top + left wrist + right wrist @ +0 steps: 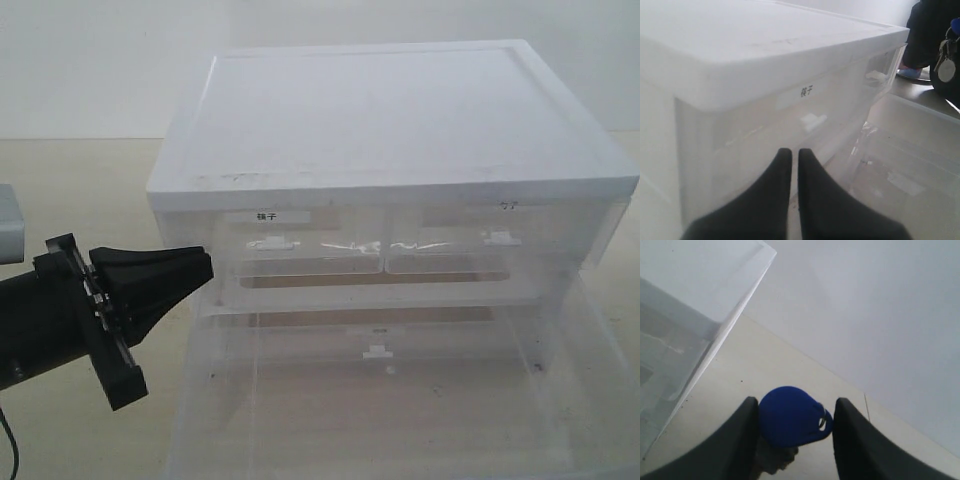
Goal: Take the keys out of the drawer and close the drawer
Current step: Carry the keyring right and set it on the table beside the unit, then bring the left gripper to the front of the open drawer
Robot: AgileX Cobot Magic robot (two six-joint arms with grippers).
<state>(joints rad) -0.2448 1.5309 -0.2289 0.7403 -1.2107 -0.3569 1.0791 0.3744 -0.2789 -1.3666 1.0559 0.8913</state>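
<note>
My left claw point(791, 152) has its fingers pressed together, holding nothing, level with the left front corner of the translucent drawer cabinet point(400, 120). Just beside it the lower drawer point(215, 400) stands pulled out, and I see nothing lying in it. Farther off, my right claw point(796, 402) looks clamped on the blue tag of the keys point(790, 417), clear of the cabinet. So the keys are out and closing remains. Next I must set the keys down to the right of the drawer with my right claw, keeping my left claw where it is.
</note>
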